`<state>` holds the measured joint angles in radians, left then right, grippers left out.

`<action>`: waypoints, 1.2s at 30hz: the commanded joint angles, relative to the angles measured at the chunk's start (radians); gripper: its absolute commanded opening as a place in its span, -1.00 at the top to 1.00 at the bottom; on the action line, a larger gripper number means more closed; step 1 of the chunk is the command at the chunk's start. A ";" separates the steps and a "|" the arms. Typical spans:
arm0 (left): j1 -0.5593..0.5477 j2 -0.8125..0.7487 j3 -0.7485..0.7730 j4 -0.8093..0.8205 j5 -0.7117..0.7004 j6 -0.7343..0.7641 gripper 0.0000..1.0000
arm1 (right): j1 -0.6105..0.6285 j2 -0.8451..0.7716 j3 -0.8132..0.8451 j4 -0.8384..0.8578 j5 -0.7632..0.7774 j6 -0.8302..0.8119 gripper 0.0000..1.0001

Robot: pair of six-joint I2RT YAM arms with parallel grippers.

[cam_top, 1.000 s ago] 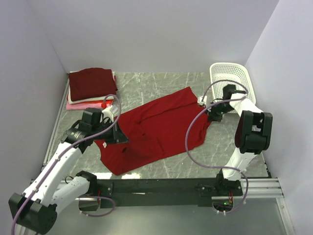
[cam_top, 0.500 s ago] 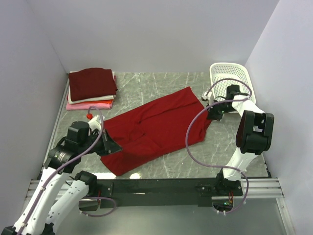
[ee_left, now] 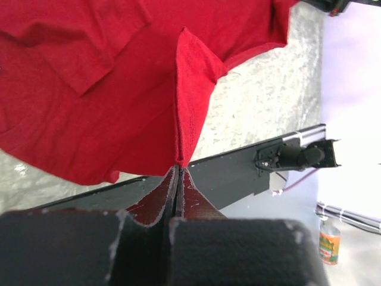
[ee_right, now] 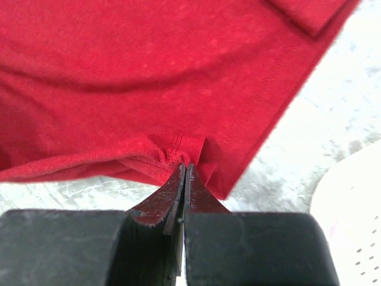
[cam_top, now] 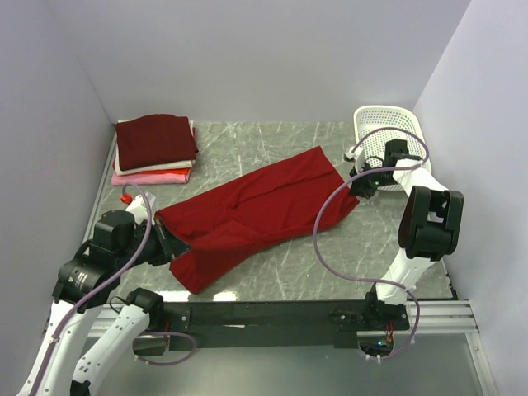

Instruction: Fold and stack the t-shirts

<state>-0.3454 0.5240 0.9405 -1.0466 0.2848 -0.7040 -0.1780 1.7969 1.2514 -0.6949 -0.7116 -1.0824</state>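
Note:
A bright red t-shirt (cam_top: 256, 210) is stretched diagonally over the marble table. My left gripper (cam_top: 165, 239) is shut on its near-left edge and holds it lifted; in the left wrist view the cloth (ee_left: 184, 107) rises in a ridge from the closed gripper (ee_left: 178, 168). My right gripper (cam_top: 356, 186) is shut on the shirt's far-right edge; in the right wrist view the bunched hem (ee_right: 175, 156) sits in the closed gripper (ee_right: 184, 167). A stack of folded shirts (cam_top: 154, 148), dark maroon on top with white and pink below, lies at the back left.
A white perforated basket (cam_top: 388, 132) stands at the back right, just behind my right gripper. The black rail (cam_top: 272, 313) runs along the table's near edge. White walls close in the left, back and right sides.
My left arm has pulled back toward the near left, drawing the shirt's left edge with it and stretching the cloth. My right gripper has shifted slightly back, still holding the far edge.

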 commanded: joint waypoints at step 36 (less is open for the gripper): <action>0.005 0.220 0.050 0.077 -0.107 0.121 0.99 | 0.009 0.156 0.388 -0.011 0.072 0.200 1.00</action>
<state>-0.3454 0.7296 0.9478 -1.0191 0.2020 -0.6235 -0.1764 1.9400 1.5738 -0.6876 -0.6704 -0.8921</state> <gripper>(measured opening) 0.012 0.007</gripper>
